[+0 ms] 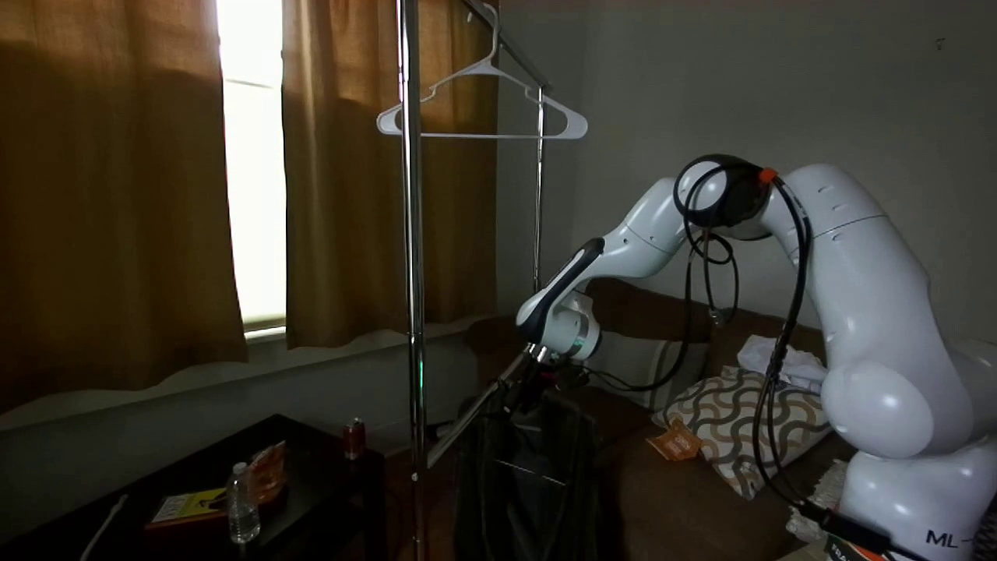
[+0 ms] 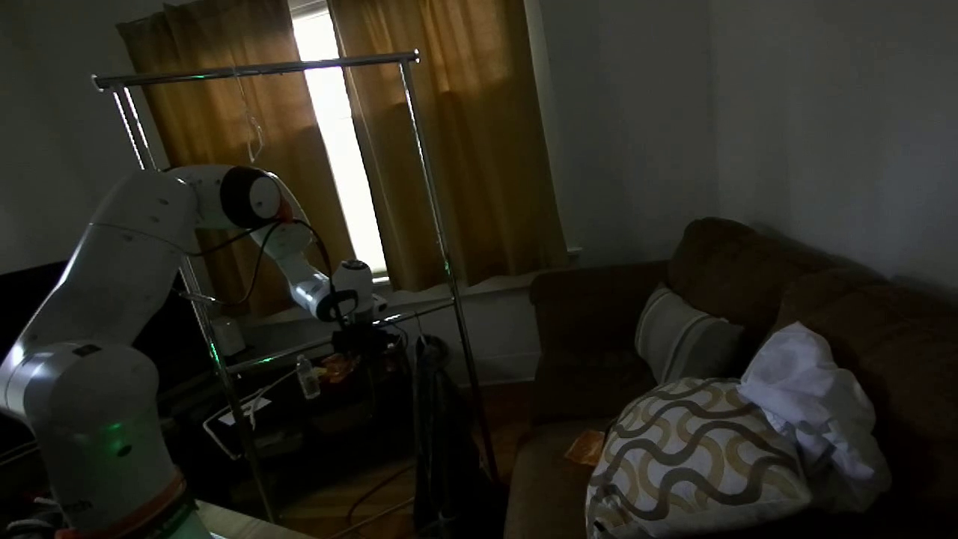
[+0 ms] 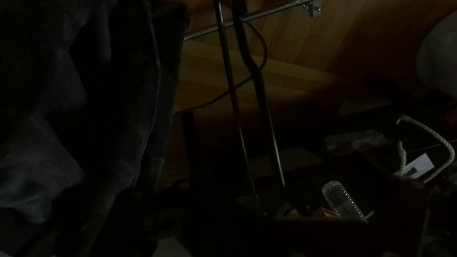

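My gripper (image 1: pixel 526 393) points downward at the lower rail of a chrome clothes rack (image 1: pixel 413 234). A dark jacket (image 1: pixel 530 483) hangs just below and behind it in that exterior view. From another angle the gripper (image 2: pixel 367 340) appears to the side of the jacket (image 2: pixel 441 427), whose hanger hook goes over the low rail. In the dark wrist view the jacket (image 3: pixel 107 117) fills the left side. Faint finger outlines stand wide apart at the bottom, with nothing visibly held; contact with the cloth cannot be made out. A white hanger (image 1: pixel 487 68) hangs from the top rail.
A black table (image 1: pixel 311 444) carries a plastic bottle (image 1: pixel 243 506), a red can (image 1: pixel 354 439) and an orange bag (image 1: pixel 269 471). A brown sofa (image 2: pixel 599 322) holds a patterned pillow (image 2: pixel 688 457) and white cloth (image 2: pixel 816 404). Curtains (image 1: pixel 350 171) hang behind the rack.
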